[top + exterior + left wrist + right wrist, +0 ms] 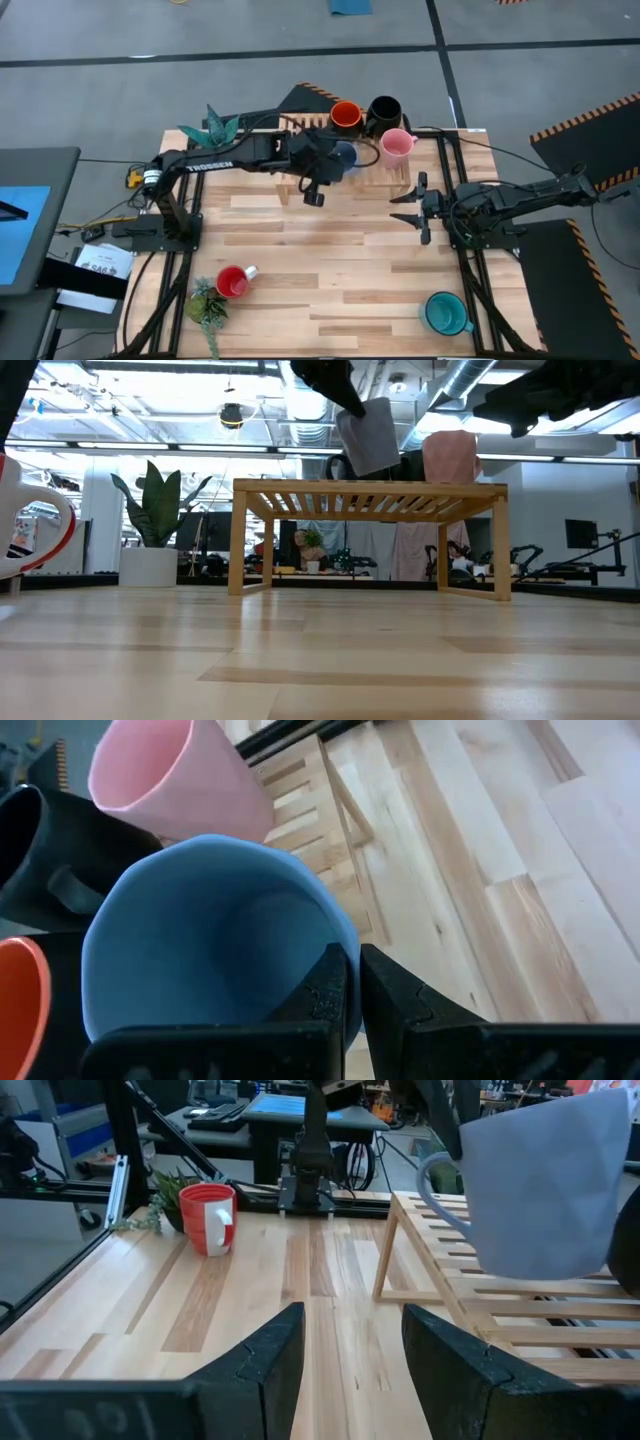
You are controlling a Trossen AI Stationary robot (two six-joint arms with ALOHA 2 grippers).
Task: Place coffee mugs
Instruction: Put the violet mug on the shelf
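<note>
High view: left claw (335, 160) pinching pale blue mug (343, 155) over the wooden rack (395, 172), beside orange mug (346, 116), black mug (384, 110) and pink mug (397, 145). Right claw (412, 208) spread, hovering over the worktop (330, 260). Red mug (233, 282) and teal mug (443, 313) near the front edge.

Low view: blue mug tilted above the rack top.

Left wrist: fingers (330, 995) clamped on the rim.

The pale blue mug (343, 155) hangs tilted just above the wooden rack (395, 178), pinched at its rim. The orange mug (346, 116), black mug (384, 110) and pink mug (397, 145) stand close together on the rack. The red mug (233, 282) and the teal mug (443, 313) sit on the tabletop, well apart from the rack.
</note>
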